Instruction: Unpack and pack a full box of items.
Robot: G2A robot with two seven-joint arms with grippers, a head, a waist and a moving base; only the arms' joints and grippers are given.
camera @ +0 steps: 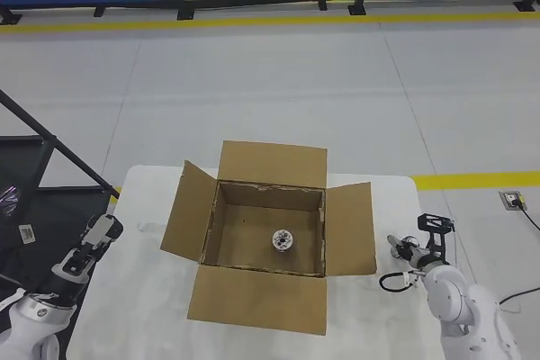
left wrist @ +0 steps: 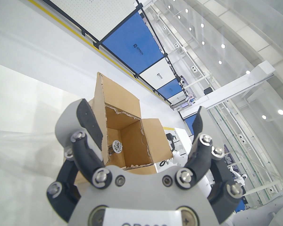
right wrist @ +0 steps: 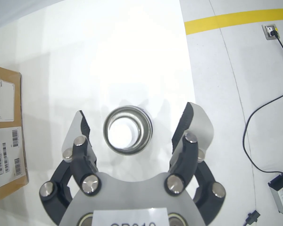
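Note:
An open cardboard box (camera: 261, 225) stands in the middle of the white table (camera: 144, 198), all its flaps folded out. On its floor lies one small round item with a dark-speckled white top (camera: 282, 239), which the left wrist view catches as the same round item (left wrist: 117, 146) inside the box (left wrist: 132, 139). My left gripper (left wrist: 141, 111) is open, off the box's left side, with nothing in it. My right gripper (right wrist: 135, 112) hangs open over a shiny metal cup (right wrist: 127, 129) standing upright on the table, right of the box.
A labelled box flap (right wrist: 4, 130) lies near the right gripper. The table's right edge (right wrist: 191, 90) is close by. On the floor beyond are a wall socket (right wrist: 270, 31), a black cable (right wrist: 254, 114) and a yellow line (camera: 486, 180). A black frame (camera: 36, 135) stands to the left.

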